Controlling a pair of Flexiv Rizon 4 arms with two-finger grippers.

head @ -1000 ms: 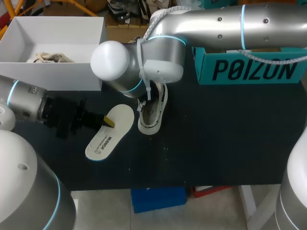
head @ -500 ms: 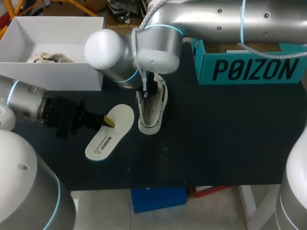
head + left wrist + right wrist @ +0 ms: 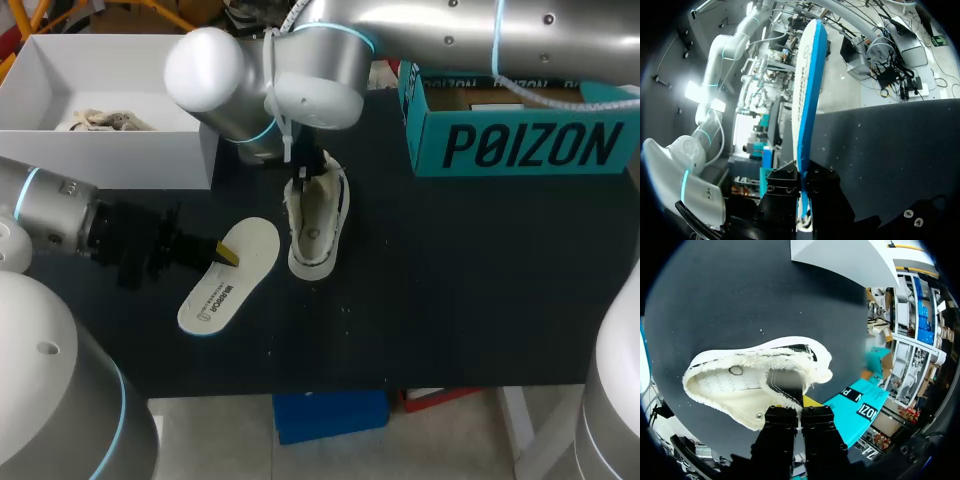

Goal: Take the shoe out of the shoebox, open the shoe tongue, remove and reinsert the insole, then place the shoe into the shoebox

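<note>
White cardboard box (image 3: 110, 160) (upper left) holds cream shoe (image 3: 100, 121); on your black table (image 3: 450, 280), left claw (image 3: 228, 256) grasps white insole (image 3: 230, 280), right claw (image 3: 801, 410) fleecy white shoe (image 3: 315, 225).

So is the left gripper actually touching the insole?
Touching. The left wrist view shows the insole clamped edge-on between the left gripper's two fingers.

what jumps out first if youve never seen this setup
Probably the white insole, out of its shoe and pinched near its middle by the left gripper over the table's left middle. Right beside it, mid-table, sits the white shoe with its mouth spread open and the right gripper shut on its fuzzy edge. The teal shoebox at the far right also catches the eye.
</note>
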